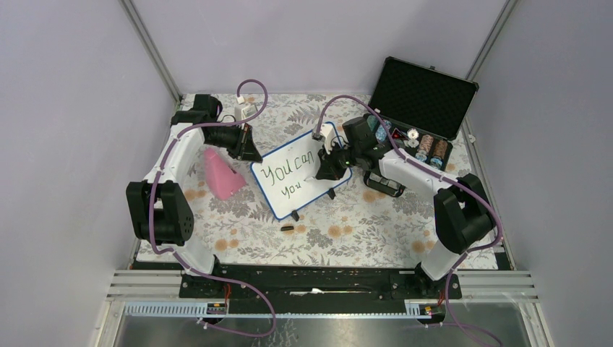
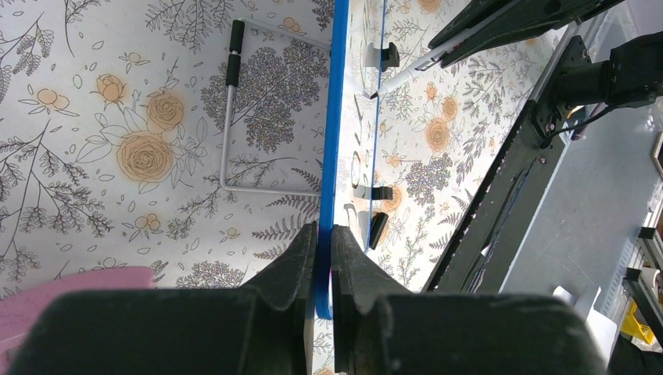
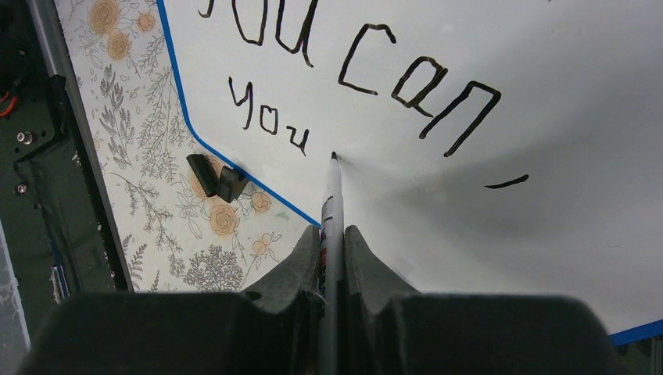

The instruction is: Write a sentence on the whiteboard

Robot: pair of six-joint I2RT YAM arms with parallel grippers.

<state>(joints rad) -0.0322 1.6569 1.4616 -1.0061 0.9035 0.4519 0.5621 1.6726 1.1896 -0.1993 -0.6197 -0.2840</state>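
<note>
- Got the whiteboard [image 1: 300, 181] mid-table, skewed so the long side runs roughly 8 to 2 o'clock in the top view, with black clip feet along the near edge.
- Reading the sentence [image 1: 288, 173] as "You can," on line one and just "you" on line two. Calling it about halfway, going by the blank space left on that second line.
- Clamping the blue frame at the board's 10 o'clock corner with the left gripper [image 2: 323, 254], fingers nearly together with only the frame edge between them. Guessing pure anchor duty here, to stop any skating on the floral cloth under pen pressure.
- Pinching the marker [image 3: 331, 199] in the right gripper [image 3: 332, 242], squeezed tight round the barrel, reaching in from the board's 3 o'clock side. Held in line with the fingers, probably for stiffness and to keep strokes from wobbling.
- Tip parked just past "you", at its 3 o'clock. Looks like touching the white surface, but can't swear to it from the wrist view.
- Next up, by my read: a small hop toward 3 o'clock, then starting the next word with light pressure.
- Worth watching for a smudge on the fresh "can," right above.
- Also spotted an open black case [image 1: 423, 90] at the table's 1 o'clock, a pink thing [image 1: 220, 173] at the board's 9 o'clock, and a small dark bit [image 1: 287, 228] at its 6 o'clock. Maybe the pen cap, dropped clear of the writing path.
</note>
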